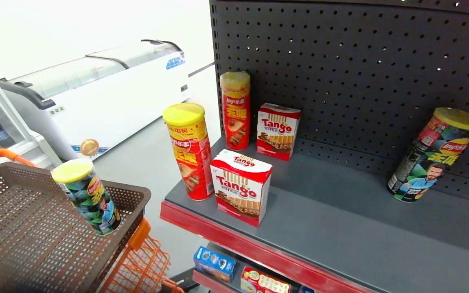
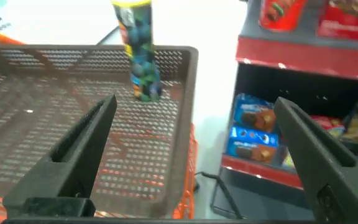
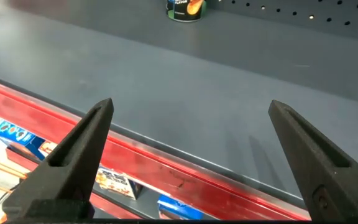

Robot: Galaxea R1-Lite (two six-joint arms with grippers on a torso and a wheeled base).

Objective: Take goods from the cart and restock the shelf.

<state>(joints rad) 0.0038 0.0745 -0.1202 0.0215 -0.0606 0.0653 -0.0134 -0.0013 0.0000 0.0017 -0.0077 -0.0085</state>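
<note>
The green chip can (image 1: 87, 196) stood upright in the brown cart basket (image 1: 10, 236), near its shelf-side rim. The left hand (image 2: 194, 102) hung open above that basket, and the right hand (image 3: 190, 104) was open too, over the red front edge of the shelf (image 1: 340, 219), both gripping nothing.

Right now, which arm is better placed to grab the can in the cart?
Left, probably: the left gripper, open, faces the cart basket where the green can stands; the right gripper is over the shelf.
</note>
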